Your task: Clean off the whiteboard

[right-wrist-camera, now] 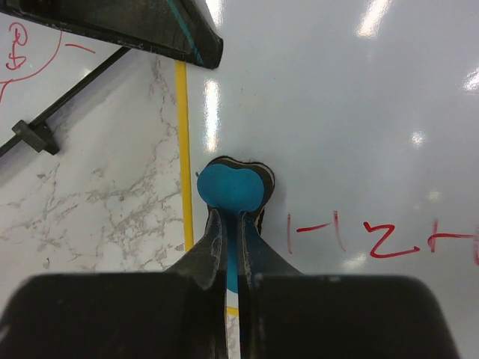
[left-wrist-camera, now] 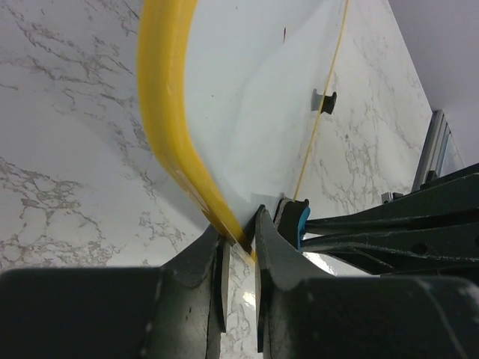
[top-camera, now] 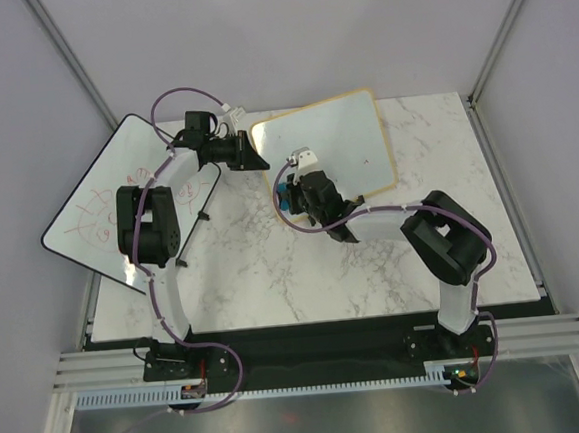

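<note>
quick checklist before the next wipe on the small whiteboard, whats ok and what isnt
1. Left end effector shut on the whiteboard frame: ok.
2. Right end effector shut on the blue eraser: ok.
3. Eraser pressed flat on the board surface: cannot tell.
4. Board clean: not ok, red marks sit beside the eraser.
5. Surface between eraser and marks free of obstacles: ok.
</note>
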Motion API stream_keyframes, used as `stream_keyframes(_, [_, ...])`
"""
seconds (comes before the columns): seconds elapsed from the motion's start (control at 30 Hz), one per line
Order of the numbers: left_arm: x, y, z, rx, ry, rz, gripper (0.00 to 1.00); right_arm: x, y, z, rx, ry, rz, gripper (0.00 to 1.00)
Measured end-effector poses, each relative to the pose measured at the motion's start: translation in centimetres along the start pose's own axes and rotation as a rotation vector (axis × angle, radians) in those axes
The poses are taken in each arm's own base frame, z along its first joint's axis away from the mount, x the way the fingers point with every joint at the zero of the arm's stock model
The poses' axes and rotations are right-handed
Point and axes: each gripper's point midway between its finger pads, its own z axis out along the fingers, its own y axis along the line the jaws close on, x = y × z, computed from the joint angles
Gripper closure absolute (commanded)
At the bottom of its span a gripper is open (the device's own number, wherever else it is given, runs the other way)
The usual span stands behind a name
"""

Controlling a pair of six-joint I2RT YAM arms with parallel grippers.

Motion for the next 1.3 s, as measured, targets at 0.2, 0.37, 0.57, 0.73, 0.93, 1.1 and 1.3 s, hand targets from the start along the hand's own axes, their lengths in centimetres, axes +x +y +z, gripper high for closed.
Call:
stream_keyframes(0.2, [-0.1,0.0,0.0,0.001,-0.002,0.005,0.98,-0.1,-1.3,-0.3,0.066,0.004,0.031,1.0])
stream_keyframes(0.37, [-0.1,0.0,0.0,0.002,-0.002,0.006,0.98,-1.1,-8.7,-2.4,0.283,-0.021,0.11,1.0])
stream_keyframes(0.57, [0.0,-0.1,0.0,0.004,0.0,0.008,0.98,-0.9,-17.5,-5.6,0.56,-0.051,0.17,1.0])
stream_keyframes(0.73, [0.0,-0.2,-0.1,0.003,0.001,0.008,0.98,-0.8,-16.7,-5.3,0.575,-0.053,0.121,1.0])
stream_keyframes(0.93, [0.0,-0.1,-0.1,0.002,0.001,0.008,0.98,-0.5,-8.1,-2.8,0.335,-0.046,0.042,1.0])
stream_keyframes(1.1, [-0.1,-0.2,-0.1,0.001,0.001,0.009,0.98,1.6,-1.6,-1.7,0.114,-0.007,0.007,1.0])
stream_keyframes(1.3, [-0.2,-0.2,-0.1,-0.001,0.0,0.01,0.98,1.5,-1.7,-1.4,0.115,0.007,0.009,1.0])
